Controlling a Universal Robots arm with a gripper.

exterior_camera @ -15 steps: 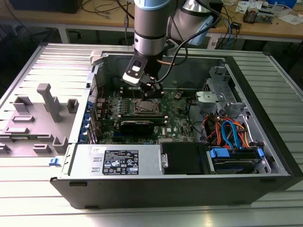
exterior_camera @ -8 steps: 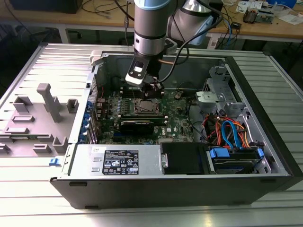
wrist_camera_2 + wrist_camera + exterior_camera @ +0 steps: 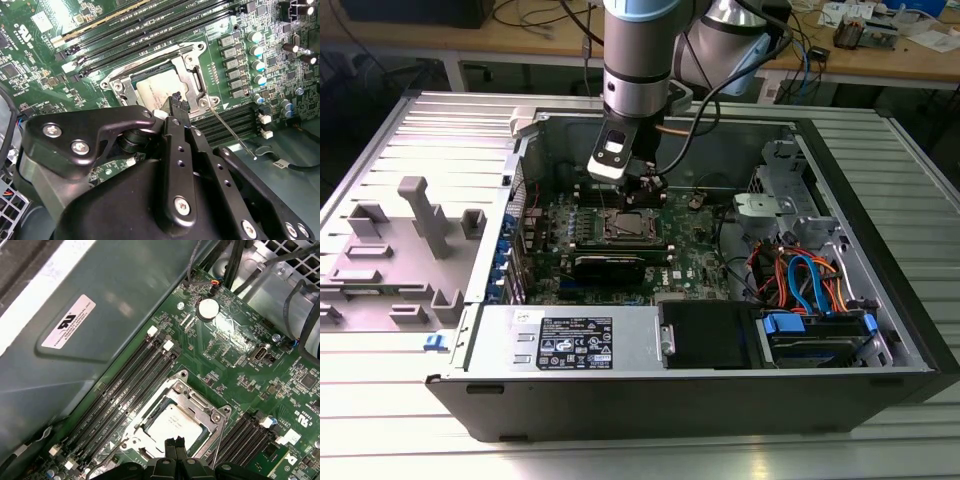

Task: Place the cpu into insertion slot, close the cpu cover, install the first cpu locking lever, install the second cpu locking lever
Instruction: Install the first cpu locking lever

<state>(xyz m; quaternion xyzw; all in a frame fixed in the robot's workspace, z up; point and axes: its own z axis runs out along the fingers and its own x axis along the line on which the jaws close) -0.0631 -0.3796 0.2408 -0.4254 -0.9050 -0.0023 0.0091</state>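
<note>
The cpu [image 3: 172, 424] [image 3: 156, 89], a tan metal square, lies in the socket of the green motherboard [image 3: 690, 255]. The silvery cpu cover [image 3: 201, 405] [image 3: 192, 70] lies flat around it, and the chip shows through its window. My gripper [image 3: 174, 444] [image 3: 176, 101] [image 3: 632, 192] hangs just over the socket's edge, its black fingertips together and shut with nothing between them. One thin wire locking lever [image 3: 229, 131] [image 3: 219, 440] sticks out free beside the socket, away from the frame. The gripper's body hides the near part of the socket in the second wrist view.
Black memory slots [image 3: 125, 385] run along both sides of the socket. A long black card [image 3: 610, 265] sits just in front of it. The case's grey metal wall [image 3: 100, 340], cable bundles [image 3: 800, 280] and the drive cage [image 3: 775, 205] close in the board.
</note>
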